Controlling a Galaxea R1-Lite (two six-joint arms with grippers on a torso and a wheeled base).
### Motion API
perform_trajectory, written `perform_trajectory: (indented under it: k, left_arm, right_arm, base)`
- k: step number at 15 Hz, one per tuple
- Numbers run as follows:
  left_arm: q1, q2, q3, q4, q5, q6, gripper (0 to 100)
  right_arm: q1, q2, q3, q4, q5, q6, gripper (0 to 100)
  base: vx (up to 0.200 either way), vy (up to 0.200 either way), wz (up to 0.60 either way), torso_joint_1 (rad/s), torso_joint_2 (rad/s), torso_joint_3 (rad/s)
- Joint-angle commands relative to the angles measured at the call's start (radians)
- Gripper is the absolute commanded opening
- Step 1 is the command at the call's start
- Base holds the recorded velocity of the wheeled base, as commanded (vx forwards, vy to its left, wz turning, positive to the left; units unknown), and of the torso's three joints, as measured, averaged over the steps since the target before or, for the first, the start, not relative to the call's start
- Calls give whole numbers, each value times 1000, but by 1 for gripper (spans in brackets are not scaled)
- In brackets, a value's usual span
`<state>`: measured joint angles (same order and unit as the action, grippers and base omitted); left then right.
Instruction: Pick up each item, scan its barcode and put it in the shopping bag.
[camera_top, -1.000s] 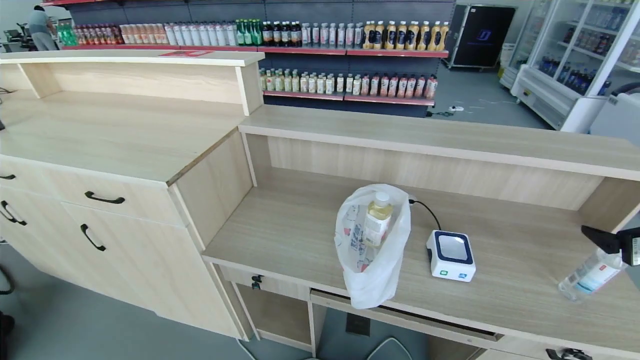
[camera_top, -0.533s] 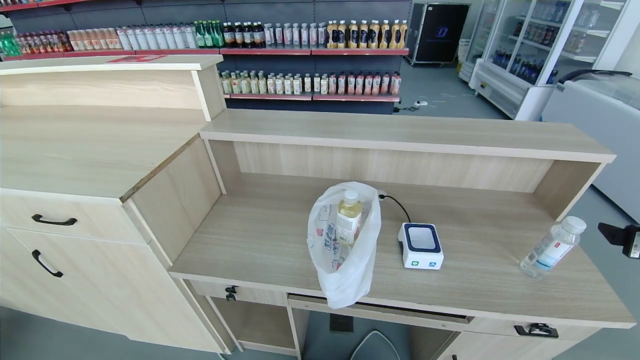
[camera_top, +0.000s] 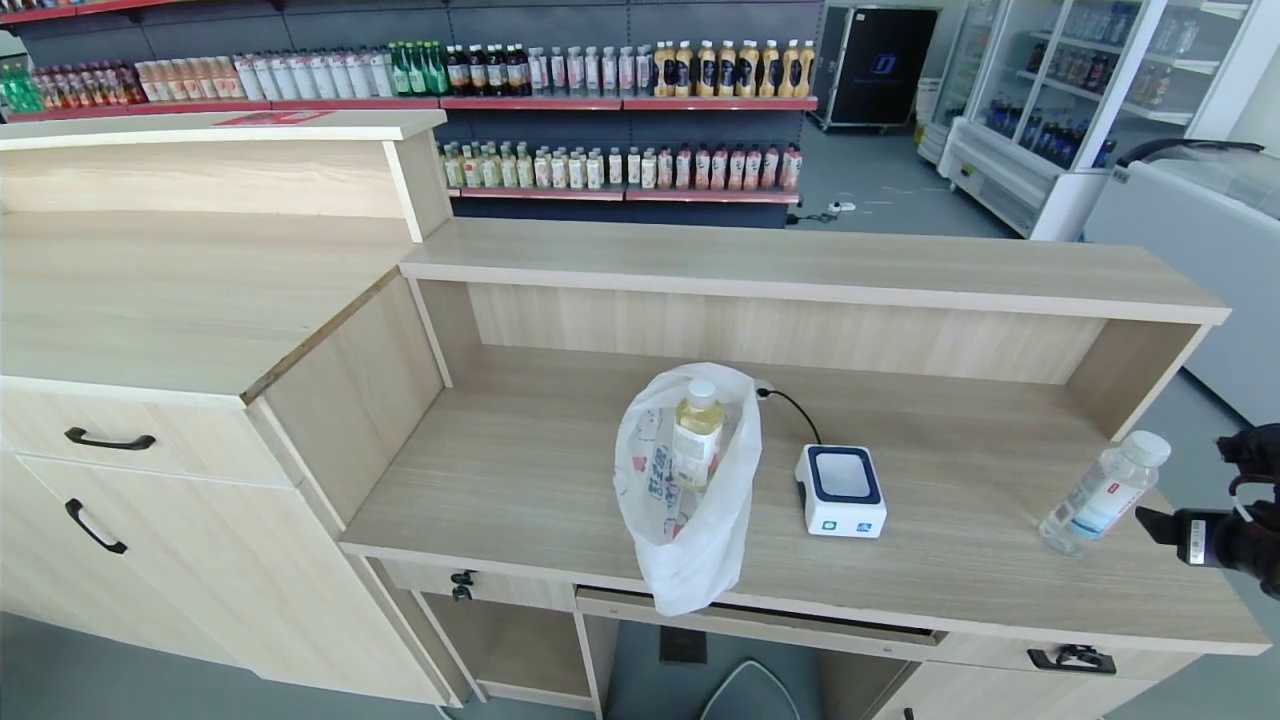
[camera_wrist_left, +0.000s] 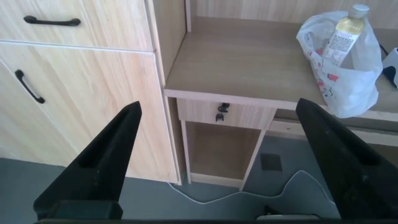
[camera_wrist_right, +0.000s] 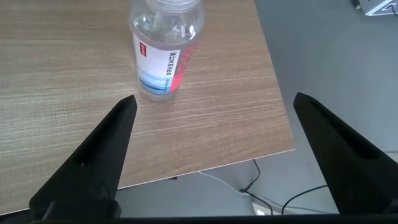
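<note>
Closing on the clear plastic water bottle (camera_top: 1100, 495), the right gripper (camera_wrist_right: 214, 104) sits nearer to it than half a second ago, jaws spread wide and empty, so a grasp looks imminent but has not begun. The bottle stands upright on the pale wooden counter (camera_top: 980, 450), well right of the white, dark-windowed barcode scanner (camera_top: 842, 490). Just left of the scanner, the white plastic shopping bag (camera_top: 690, 520) already holds a yellow drink bottle (camera_top: 695, 430). Farther left of the scanner, the left gripper (camera_wrist_left: 217, 109) hangs spread and empty. The water bottle's white label carries red and blue print, too small to read.
</note>
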<state>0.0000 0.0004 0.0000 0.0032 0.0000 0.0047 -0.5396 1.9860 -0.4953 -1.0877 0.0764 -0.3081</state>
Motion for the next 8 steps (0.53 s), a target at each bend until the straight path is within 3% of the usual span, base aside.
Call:
perform_trajectory:
  k: [1, 8]
  left_arm:
    - [0, 0, 0, 0, 0, 0, 100]
    - [0, 0, 0, 0, 0, 0, 100]
  right_arm:
    - [-10, 33, -3, -9, 0, -11, 100]
    - [-42, 136, -46, -109, -6, -85, 100]
  base:
    - [0, 0, 0, 0, 0, 0]
    - [0, 0, 0, 0, 0, 0]
